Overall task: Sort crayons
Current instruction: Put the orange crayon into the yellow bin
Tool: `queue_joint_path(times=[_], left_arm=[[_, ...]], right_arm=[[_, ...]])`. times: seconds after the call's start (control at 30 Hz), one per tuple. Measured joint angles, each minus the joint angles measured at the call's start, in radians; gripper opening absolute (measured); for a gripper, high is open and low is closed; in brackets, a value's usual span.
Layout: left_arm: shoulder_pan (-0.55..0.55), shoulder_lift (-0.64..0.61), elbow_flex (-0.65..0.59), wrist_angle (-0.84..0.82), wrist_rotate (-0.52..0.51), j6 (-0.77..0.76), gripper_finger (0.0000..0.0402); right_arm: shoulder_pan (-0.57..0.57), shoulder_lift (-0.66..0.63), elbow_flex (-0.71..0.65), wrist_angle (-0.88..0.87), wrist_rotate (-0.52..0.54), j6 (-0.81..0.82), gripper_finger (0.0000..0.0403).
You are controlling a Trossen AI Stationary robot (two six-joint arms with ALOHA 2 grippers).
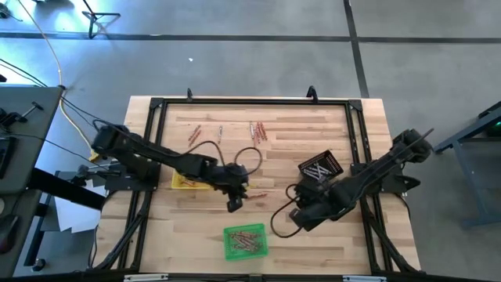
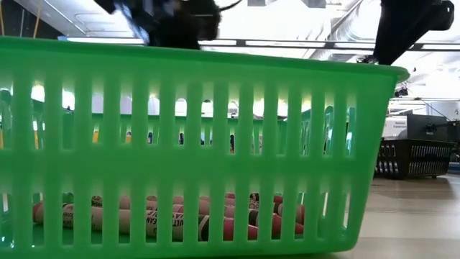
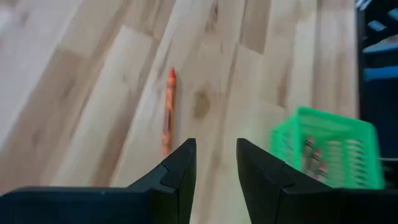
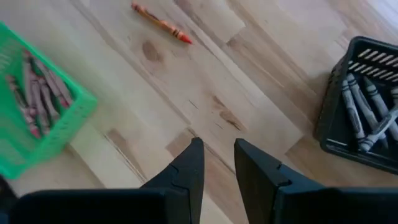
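One orange crayon (image 1: 258, 194) lies flat on the wooden table between my two grippers; it also shows in the left wrist view (image 3: 168, 109) and the right wrist view (image 4: 161, 23). My left gripper (image 1: 235, 204) (image 3: 216, 165) is open and empty, just left of the crayon. My right gripper (image 1: 294, 207) (image 4: 217, 163) is open and empty, to the crayon's right. The green tray (image 1: 245, 240) holds several reddish-brown crayons (image 2: 165, 216). The black tray (image 1: 321, 167) holds grey crayons (image 4: 367, 112). The yellow tray (image 1: 186, 181) is partly hidden under my left arm.
Loose crayons lie in three small groups near the far edge (image 1: 194, 133) (image 1: 220, 135) (image 1: 257, 131). A black frame (image 1: 250, 102) runs around the tabletop. The green tray's wall (image 2: 180, 144) fills the low view, with the black tray (image 2: 417, 158) to its right.
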Motion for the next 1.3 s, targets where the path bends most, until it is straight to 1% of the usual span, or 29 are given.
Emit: queue_joint_path(times=[0.1, 0.17, 0.3, 0.43, 0.5, 0.63, 0.67, 0.93, 1.23, 1.3], left_arm=[[0.012, 0.086, 0.062, -0.017, -0.019, 0.101, 0.0101], [0.023, 0.153, 0.120, -0.029, -0.019, 0.144, 0.0101], [0.051, 0.267, 0.263, -0.152, -0.027, 0.140, 0.0101], [0.068, 0.378, 0.423, -0.362, -0.115, 0.127, 0.0101], [0.072, 0.426, 0.494, -0.469, -0.124, 0.136, 0.0101], [0.070, 0.497, 0.589, -0.549, -0.114, 0.166, 0.0101], [0.068, 0.508, 0.605, -0.545, -0.104, 0.166, 0.0101], [0.056, 0.506, 0.618, -0.549, -0.063, 0.134, 0.0101], [0.028, 0.519, 0.618, -0.546, -0.067, 0.132, 0.0101], [0.024, 0.519, 0.618, -0.547, -0.067, 0.153, 0.0101]], right_arm=[[0.000, -0.032, -0.020, -0.007, 0.012, 0.008, 0.0083], [0.001, -0.045, -0.022, -0.009, 0.020, -0.013, 0.0083], [0.002, -0.060, -0.022, -0.013, 0.018, -0.032, 0.0083], [0.005, -0.061, -0.022, -0.032, 0.008, -0.035, 0.0083], [0.007, -0.062, -0.022, -0.034, -0.001, -0.038, 0.0083], [0.007, -0.061, -0.022, -0.042, -0.024, -0.059, 0.0083], [0.007, -0.061, -0.022, -0.045, -0.037, -0.062, 0.0083], [0.007, -0.061, -0.022, -0.055, -0.075, -0.079, 0.0083], [0.007, -0.061, -0.022, -0.053, -0.089, -0.052, 0.0083], [0.007, -0.061, -0.022, -0.050, -0.090, -0.052, 0.0083]])
